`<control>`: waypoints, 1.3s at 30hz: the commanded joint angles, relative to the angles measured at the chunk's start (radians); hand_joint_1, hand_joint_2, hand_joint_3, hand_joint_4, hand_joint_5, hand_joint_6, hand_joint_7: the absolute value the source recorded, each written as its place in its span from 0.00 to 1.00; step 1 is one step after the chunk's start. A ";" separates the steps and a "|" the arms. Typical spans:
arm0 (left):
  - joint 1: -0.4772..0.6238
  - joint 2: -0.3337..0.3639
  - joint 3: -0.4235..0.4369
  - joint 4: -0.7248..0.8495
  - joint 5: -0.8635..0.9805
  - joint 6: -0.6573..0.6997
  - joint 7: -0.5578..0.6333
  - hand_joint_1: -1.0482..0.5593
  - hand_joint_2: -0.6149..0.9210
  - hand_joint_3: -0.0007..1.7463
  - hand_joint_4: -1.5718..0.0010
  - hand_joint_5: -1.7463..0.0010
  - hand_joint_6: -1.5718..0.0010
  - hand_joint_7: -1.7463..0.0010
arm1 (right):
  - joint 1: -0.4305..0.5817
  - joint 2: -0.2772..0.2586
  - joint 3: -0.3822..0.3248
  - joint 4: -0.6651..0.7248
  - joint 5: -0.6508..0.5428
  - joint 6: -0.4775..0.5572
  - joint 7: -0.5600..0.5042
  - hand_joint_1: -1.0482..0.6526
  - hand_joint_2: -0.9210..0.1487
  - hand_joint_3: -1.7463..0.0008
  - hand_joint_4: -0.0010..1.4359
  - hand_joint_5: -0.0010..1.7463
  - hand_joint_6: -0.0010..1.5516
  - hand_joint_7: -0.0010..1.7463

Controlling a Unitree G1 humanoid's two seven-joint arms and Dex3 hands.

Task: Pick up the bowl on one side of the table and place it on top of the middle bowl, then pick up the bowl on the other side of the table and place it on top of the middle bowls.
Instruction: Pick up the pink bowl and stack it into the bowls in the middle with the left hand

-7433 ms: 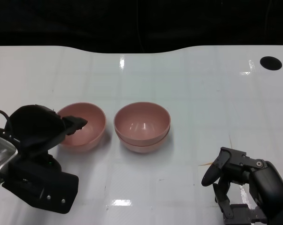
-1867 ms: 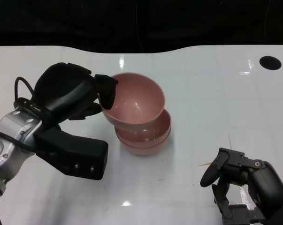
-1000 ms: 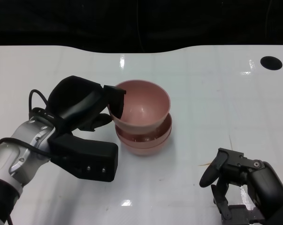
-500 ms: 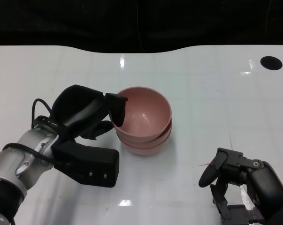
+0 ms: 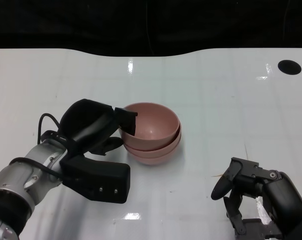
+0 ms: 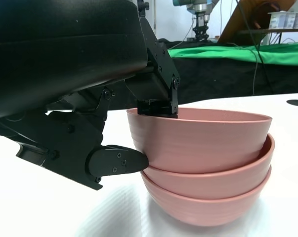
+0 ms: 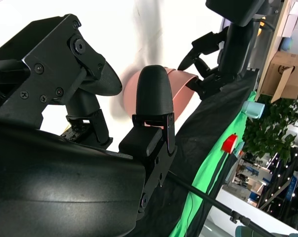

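Observation:
Three pink bowls stand nested in one stack at the table's middle. The top bowl sits tilted in the two below it. My left hand holds this top bowl's left rim, one finger hooked inside and the thumb against the outer wall. The left wrist view shows that pinch up close on the top bowl, with the lower bowls beneath. My right hand hovers above the table at the front right, empty, fingers apart. The right wrist view shows the stack beyond its fingers.
White glossy table with a dark round hole at the far right and another at the far left edge. A small orange mark lies near my right hand. Dark background and green cloth lie beyond the table.
My left hand carried the left-side bowl over to the middle stack and lowered it until it sat nested on top. The right hand has stayed in place.

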 commanded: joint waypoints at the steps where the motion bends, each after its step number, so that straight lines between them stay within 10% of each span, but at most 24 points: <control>1: -0.027 0.003 -0.009 0.023 -0.001 -0.003 0.014 0.52 0.98 0.24 0.57 0.07 0.55 0.23 | 0.006 -0.005 -0.004 -0.009 0.006 0.008 -0.001 0.63 0.55 0.20 0.54 0.98 0.48 0.81; 21: -0.058 -0.003 -0.069 0.128 0.018 -0.083 0.148 0.55 1.00 0.14 0.53 0.20 0.50 0.33 | 0.006 -0.004 -0.002 -0.003 0.003 0.000 -0.004 0.63 0.55 0.20 0.54 0.98 0.48 0.81; 31: -0.045 0.060 -0.084 0.034 0.024 -0.063 0.027 0.46 1.00 0.03 0.61 0.53 0.54 0.95 | 0.003 -0.003 0.000 -0.005 0.001 0.002 -0.005 0.63 0.55 0.20 0.55 0.98 0.48 0.80; 39: -0.005 0.130 -0.050 -0.120 -0.024 -0.045 -0.147 0.33 1.00 0.01 0.74 0.81 0.73 1.00 | 0.001 0.000 0.000 -0.004 0.003 0.006 -0.006 0.64 0.56 0.19 0.54 0.97 0.48 0.80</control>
